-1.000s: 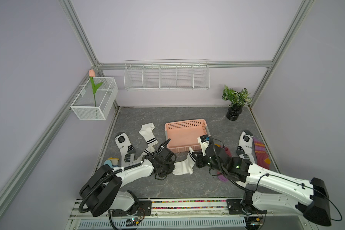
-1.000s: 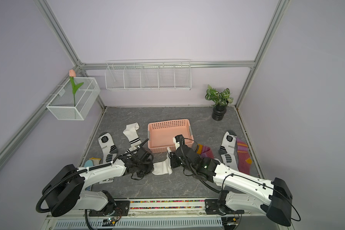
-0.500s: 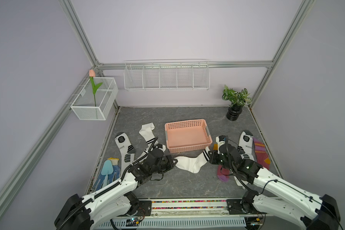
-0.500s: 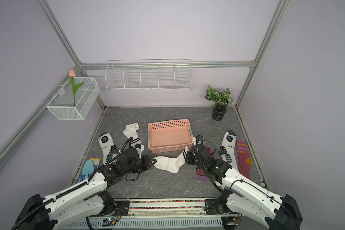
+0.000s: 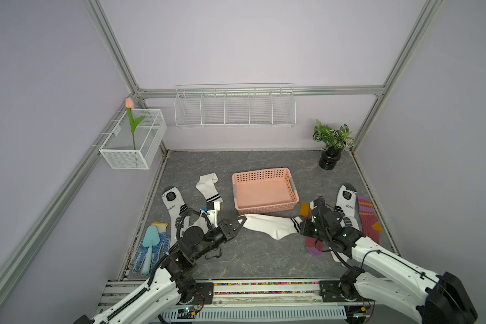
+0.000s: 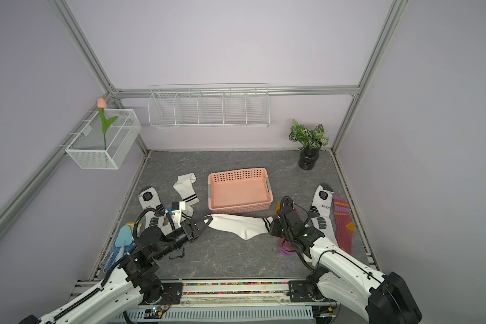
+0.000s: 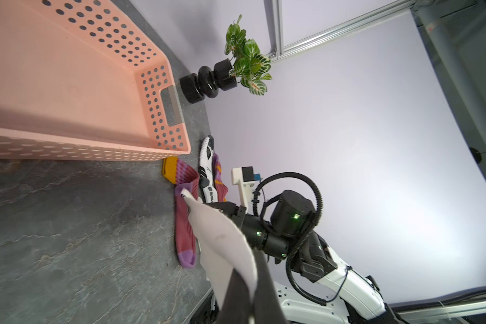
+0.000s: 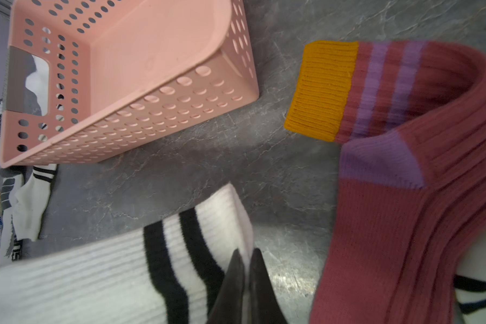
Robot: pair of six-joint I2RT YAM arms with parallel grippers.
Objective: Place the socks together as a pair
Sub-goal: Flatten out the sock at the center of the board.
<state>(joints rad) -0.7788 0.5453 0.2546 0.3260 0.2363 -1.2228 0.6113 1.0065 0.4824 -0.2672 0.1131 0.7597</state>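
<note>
A white sock with two black cuff stripes (image 5: 267,225) (image 6: 236,225) hangs stretched between my two grippers, just in front of the pink basket. My left gripper (image 5: 240,223) (image 7: 250,280) is shut on its toe end. My right gripper (image 5: 302,224) (image 8: 247,269) is shut on the cuff edge beside the stripes (image 8: 177,252). Another striped white sock (image 5: 208,186) and a sports sock (image 5: 174,203) lie at the left. A second sports sock (image 5: 345,207) and a maroon sock (image 5: 368,221) lie at the right. Another maroon sock (image 8: 404,168) lies under my right arm.
The empty pink basket (image 5: 264,209) stands mid-table. A blue dotted glove (image 5: 141,258) with a light blue trowel (image 5: 150,244) on it lies front left. A potted plant (image 5: 331,146) stands back right. A wire shelf (image 5: 235,106) and a wire box with a tulip (image 5: 132,140) hang on the walls.
Both grippers have drawn apart, the left upward and the right to the right. The striped sock, bunched a second ago, now hangs pulled out long between them.
</note>
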